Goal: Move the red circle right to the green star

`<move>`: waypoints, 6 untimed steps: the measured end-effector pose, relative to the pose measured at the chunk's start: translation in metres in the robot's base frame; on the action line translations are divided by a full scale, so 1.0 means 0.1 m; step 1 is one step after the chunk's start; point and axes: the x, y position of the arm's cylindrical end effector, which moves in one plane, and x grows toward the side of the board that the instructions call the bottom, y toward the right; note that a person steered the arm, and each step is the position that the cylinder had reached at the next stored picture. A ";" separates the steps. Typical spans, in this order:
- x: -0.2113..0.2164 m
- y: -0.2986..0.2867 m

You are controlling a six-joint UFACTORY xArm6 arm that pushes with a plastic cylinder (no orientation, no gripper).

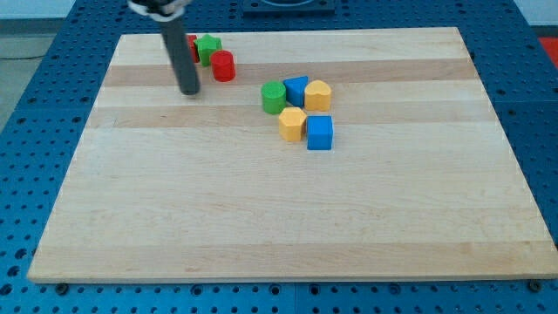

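The red circle (223, 65) sits near the view's top left of the wooden board (288, 218). The green star (207, 47) is just up and left of it, touching or nearly touching. Another red block (192, 47) is mostly hidden behind my rod, left of the green star. My tip (189, 91) rests on the board to the lower left of the red circle, a short gap away from it.
A cluster lies right of centre-top: a green round block (274, 98), a blue block (296, 90), a yellow block (317, 94), a yellow block (292, 124) and a blue block (320, 133). Blue pegboard surrounds the board.
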 end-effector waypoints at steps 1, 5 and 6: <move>-0.11 0.21; -0.24 0.08; -0.25 0.21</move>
